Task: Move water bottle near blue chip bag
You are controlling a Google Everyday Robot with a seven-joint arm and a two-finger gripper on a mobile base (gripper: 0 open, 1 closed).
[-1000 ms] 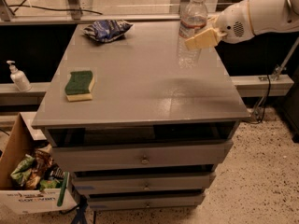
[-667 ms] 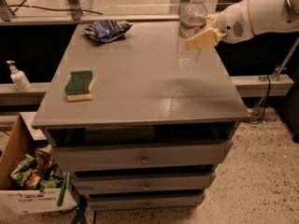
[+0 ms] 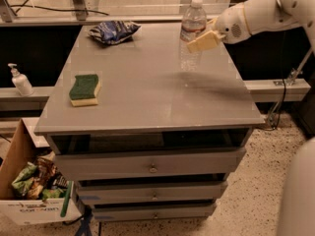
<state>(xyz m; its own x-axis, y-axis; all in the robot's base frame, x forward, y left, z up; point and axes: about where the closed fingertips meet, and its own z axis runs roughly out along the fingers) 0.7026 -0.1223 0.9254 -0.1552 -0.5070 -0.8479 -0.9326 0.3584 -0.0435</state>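
Far left, off the surface: small white pump bottle (image 3: 19, 80) upright on a low ledge (image 3: 29, 100). Below it, on the floor, open cardboard box (image 3: 19, 156) stuffed with crumpled snack packets, just beside the cabinet's left side.

Grey surface (image 3: 147, 102) on a cabinet with three drawers (image 3: 152, 168) on the near face.

Left part of the surface, about midway near to far: green-and-yellow sponge (image 3: 84, 89), lying flat, green face up, well apart from everything else.

Far left corner: blue chip bag (image 3: 113, 32), wrinkled, lying flat, close to the far edge. Nothing touching it.

Between bag and bottle: a bare stretch of grey top, nothing standing in the way along the far edge. Sponge well to the near side of that line.

Far right part of the surface: water bottle (image 3: 193, 21), upright, white cap on, well apart from the bag. Base at or just over the surface; cannot tell whether touching.

Gripper (image 3: 197, 41) at the bottle's middle, reaching in from the right. Jaws closed on the water bottle: one tan finger (image 3: 204, 40) laid across its near right side, the other hidden behind the plastic.

Behind the gripper: white arm (image 3: 256, 16) running up and off to the far right, above the surface's right edge.

Right of the cabinet: dark cable (image 3: 281, 100) hanging to the speckled floor, beside a metal bracket (image 3: 294, 75) on the side ledge. Pale blurred shape (image 3: 298, 195) at the near right corner; cannot tell what.
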